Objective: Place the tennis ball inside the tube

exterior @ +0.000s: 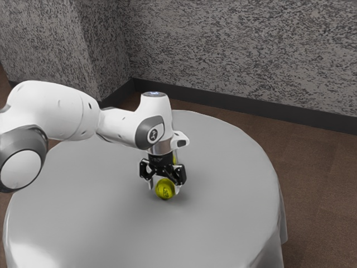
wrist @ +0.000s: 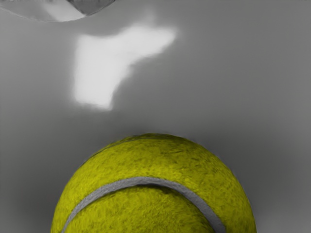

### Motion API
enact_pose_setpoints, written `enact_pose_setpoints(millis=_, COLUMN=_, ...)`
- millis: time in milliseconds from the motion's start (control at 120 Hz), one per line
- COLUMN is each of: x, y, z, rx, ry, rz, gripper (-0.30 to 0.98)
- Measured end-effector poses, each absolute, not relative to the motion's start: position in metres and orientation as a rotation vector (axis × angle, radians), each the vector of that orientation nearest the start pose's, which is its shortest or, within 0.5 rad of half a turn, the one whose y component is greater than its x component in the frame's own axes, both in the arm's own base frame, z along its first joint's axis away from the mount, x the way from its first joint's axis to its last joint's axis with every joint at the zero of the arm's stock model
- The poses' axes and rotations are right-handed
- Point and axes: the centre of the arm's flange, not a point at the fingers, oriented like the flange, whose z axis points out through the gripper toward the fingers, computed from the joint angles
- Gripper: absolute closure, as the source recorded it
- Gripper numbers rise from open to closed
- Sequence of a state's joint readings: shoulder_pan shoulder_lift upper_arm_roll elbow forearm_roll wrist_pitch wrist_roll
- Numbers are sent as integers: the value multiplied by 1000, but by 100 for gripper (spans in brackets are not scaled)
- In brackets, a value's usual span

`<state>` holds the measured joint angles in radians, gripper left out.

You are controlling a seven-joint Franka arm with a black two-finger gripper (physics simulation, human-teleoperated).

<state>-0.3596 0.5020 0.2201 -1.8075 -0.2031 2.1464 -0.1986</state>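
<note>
In the exterior view my gripper (exterior: 164, 186) points down low over the table, its fingers standing open on two sides of the tennis ball (exterior: 165, 189). A small gap shows between the ball and the finger on the exterior view's left. The wrist view has the yellow ball (wrist: 153, 160) large at the hand, with a pale curved seam. A clear, curved-edged object (wrist: 53, 10), which looks like part of the tube, lies beyond the ball there. Behind my hand in the exterior view is a partly hidden yellow patch (exterior: 174, 159); I cannot tell what it belongs to.
The round table (exterior: 83, 206) has a grey cloth with bright glare near its front-left edge in the exterior view. My arm reaches in over the table from that view's left. A patterned wall (exterior: 240, 50) stands beyond the table.
</note>
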Motion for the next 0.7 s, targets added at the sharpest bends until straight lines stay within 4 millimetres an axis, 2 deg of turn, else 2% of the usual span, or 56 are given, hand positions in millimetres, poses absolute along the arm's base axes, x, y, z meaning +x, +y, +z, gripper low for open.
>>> enact_pose_setpoints(millis=467, x=630, y=-109, z=247, rx=-3167, ry=-231, rz=222, gripper=0)
enact_pose_setpoints(millis=700, x=629, y=-109, z=247, rx=-3171, ry=-223, rz=234, gripper=22)
